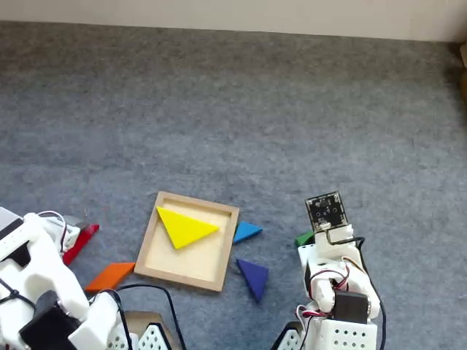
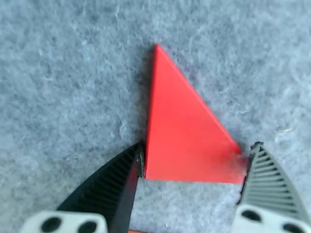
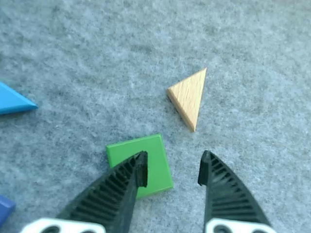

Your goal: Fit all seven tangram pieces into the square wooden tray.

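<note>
The square wooden tray [image 1: 152, 251] holds a yellow triangle [image 1: 184, 227]. In the left wrist view my left gripper [image 2: 197, 153] is shut on the red triangle [image 2: 187, 131], one finger at each end of its short edge, with the piece flat on the carpet. That red triangle [image 1: 80, 242] lies left of the tray. My right gripper [image 3: 172, 167] is open just above the carpet, its dark finger over the edge of the green square [image 3: 141, 162]. A wood-coloured triangle [image 3: 189, 97] lies just beyond it.
An orange parallelogram [image 1: 109, 276] lies by the tray's near left corner. A light blue triangle [image 1: 246, 232] and a dark blue triangle [image 1: 255, 275] lie right of the tray. The green square [image 1: 304, 238] peeks out beside the right arm. Grey carpet stretches far behind.
</note>
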You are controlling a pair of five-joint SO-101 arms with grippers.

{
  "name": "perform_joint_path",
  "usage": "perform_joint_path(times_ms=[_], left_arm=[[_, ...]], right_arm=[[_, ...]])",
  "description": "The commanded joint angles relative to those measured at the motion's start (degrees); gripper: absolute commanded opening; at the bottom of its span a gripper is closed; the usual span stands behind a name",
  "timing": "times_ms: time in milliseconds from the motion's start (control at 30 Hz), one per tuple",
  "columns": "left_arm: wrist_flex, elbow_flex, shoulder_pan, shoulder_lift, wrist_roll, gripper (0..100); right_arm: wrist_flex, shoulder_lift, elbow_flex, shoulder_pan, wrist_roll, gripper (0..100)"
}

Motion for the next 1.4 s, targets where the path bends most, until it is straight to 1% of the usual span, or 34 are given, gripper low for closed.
perform_joint_path(times_ms=[0,233,367,433,500,633,667,733,900,1000,1067,1200,1267,1367], left_arm=[[-1.1,-2.7,1.3,3.4,-0.2,33],[7.9,-16.5,2.2,19.2,-0.3,33],[10.2,-22.5,2.9,25.1,-0.3,31],[10.3,-24.0,3.6,26.0,-0.4,27],[10.1,-25.1,4.8,26.2,-1.4,19],[10.0,-26.9,7.9,26.5,-9.7,1],[10.0,-27.1,8.7,26.5,-10.7,0],[10.0,-27.4,10.6,26.5,-11.9,3],[7.1,-27.8,15.0,25.8,-12.0,1],[7.9,-31.9,16.7,25.9,-13.5,1],[11.4,-35.8,17.6,25.8,-15.4,1],[25.8,-44.1,18.2,25.8,-15.7,1],[31.2,-46.6,18.2,25.8,-15.9,1],[34.6,-47.5,18.2,25.8,-16.2,1]], right_arm=[[0.3,-0.8,5.3,0.7,0.8,18.0],[0.3,-0.8,5.3,0.7,0.8,18.0],[0.3,-0.8,5.3,0.7,0.8,18.0],[0.3,-0.8,5.3,0.7,0.8,18.0],[0.3,-0.8,5.3,0.7,0.8,18.0],[0.3,-0.8,5.3,0.7,0.8,18.0],[0.3,-0.8,5.3,0.7,0.8,18.0],[0.3,-0.8,5.3,0.7,0.8,18.0],[0.3,-0.8,5.3,0.7,0.8,18.0],[0.3,-0.8,5.3,0.7,0.8,18.0],[0.3,-0.8,5.3,0.7,0.8,18.0],[0.3,-0.8,5.3,0.7,0.8,18.0],[0.3,-0.8,5.3,0.7,0.8,18.0],[0.3,-0.8,5.3,0.7,0.8,18.0]])
